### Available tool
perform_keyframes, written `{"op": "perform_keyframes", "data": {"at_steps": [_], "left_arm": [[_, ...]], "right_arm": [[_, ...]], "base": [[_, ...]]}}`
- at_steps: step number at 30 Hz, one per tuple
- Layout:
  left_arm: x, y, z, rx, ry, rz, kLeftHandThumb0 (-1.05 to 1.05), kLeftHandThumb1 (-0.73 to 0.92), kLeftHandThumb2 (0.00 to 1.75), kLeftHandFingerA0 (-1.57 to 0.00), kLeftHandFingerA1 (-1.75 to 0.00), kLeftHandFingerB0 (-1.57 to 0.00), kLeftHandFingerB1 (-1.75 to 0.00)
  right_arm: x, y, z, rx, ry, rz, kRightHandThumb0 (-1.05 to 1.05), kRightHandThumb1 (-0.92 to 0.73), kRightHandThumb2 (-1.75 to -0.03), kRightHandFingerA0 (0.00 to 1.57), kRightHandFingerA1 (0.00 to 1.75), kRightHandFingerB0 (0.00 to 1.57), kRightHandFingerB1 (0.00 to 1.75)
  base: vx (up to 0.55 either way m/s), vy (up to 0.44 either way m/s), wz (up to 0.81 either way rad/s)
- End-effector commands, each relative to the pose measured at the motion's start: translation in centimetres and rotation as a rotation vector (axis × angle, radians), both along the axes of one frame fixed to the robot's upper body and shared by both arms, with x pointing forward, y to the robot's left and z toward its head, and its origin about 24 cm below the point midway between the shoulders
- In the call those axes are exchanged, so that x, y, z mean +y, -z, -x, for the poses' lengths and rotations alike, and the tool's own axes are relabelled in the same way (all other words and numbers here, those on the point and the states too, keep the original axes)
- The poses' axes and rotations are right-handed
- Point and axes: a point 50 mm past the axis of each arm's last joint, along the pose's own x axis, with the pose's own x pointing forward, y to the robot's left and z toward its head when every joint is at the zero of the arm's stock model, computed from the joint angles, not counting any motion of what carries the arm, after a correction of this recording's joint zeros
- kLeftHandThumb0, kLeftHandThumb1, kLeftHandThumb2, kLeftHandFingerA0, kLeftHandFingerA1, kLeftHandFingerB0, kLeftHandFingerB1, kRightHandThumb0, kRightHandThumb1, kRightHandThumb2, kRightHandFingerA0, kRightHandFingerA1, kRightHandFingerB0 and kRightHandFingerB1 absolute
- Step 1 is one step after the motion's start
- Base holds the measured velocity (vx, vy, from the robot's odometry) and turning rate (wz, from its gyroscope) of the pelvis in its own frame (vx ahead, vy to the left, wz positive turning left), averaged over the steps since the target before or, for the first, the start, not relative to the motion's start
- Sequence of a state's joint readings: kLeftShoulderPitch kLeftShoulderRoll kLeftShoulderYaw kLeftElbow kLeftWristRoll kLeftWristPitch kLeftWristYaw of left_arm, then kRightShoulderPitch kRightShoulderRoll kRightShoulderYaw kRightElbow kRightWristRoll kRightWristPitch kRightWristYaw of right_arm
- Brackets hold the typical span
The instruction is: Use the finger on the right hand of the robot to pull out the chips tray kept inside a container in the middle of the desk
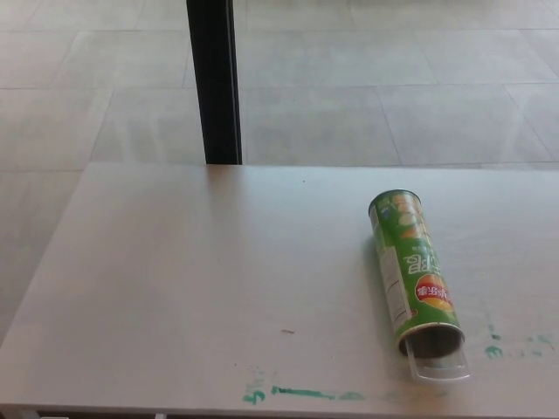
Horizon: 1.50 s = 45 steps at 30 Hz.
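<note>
Green chips can (410, 266) lies on desk (175, 279), right of centre, clear tray (439, 365) poking from near mouth. Neither hand in view, state unknown. Hook 1 right finger on tray lip, pull straight along can's axis.

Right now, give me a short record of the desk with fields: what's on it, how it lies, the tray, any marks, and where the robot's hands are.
surface: pale grey desk
container: green cylindrical chips can, lying on its side at the desk's right, open end toward the near edge
tray: clear plastic chips tray, partly sticking out of the can's open end
marks: green smears along the near edge
background: black post behind the desk, tiled floor
hands: neither in view
</note>
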<state>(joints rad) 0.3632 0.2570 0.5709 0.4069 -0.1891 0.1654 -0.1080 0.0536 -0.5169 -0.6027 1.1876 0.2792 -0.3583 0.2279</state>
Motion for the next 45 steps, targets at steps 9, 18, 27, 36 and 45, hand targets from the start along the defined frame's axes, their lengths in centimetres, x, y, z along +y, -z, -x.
{"op": "perform_keyframes", "data": {"at_steps": [9, 18, 27, 36, 45], "left_arm": [[0.5, -0.4, 0.2, 0.01, 0.005, -0.009, -0.46, 0.69, 0.59, -0.54, -0.56, -0.5, -0.47], [0.6, -0.2, 0.1, 0.006, -0.007, 0.001, -0.45, 0.67, 0.59, -0.56, -0.6, -0.51, -0.48], [0.5, -0.3, -0.1, -0.002, 0.008, -0.009, -0.46, 0.68, 0.6, -0.54, -0.57, -0.5, -0.48], [0.4, -0.8, -0.7, -0.051, 0.015, 0.007, -0.46, 0.69, 0.6, -0.51, -0.58, -0.48, -0.47], [0.5, -0.6, -1.0, -0.063, 0.02, 0.009, -0.45, 0.69, 0.59, -0.55, -0.58, -0.52, -0.48]], "right_arm": [[-0.6, -0.5, 0.2, 0.002, 0.007, 0.011, -0.59, -0.74, -0.62, 0.46, 0.57, 0.3, 0.37], [-0.6, -0.7, 0.0, 0.003, -0.015, 0.021, -0.58, -0.76, -0.62, 0.48, 0.59, 0.27, 0.36], [-0.7, -0.8, -0.3, -0.032, 0.001, -0.007, -0.57, -0.72, -0.61, 0.5, 0.6, 0.31, 0.36], [-0.2, -1.2, -1.1, -0.034, -0.074, 0.07, -0.56, -0.75, -0.62, 0.52, 0.54, 0.31, 0.35], [0.0, -1.3, -1.5, -0.062, -0.07, 0.06, -0.62, -0.59, -0.91, 0.48, 0.64, 0.25, 0.49]], "base": [[0.0, 0.0, 0.0], [0.0, 0.0, 0.0], [0.0, 0.0, 0.0], [0.0, 0.0, 0.0], [0.0, 0.0, 0.0]]}}
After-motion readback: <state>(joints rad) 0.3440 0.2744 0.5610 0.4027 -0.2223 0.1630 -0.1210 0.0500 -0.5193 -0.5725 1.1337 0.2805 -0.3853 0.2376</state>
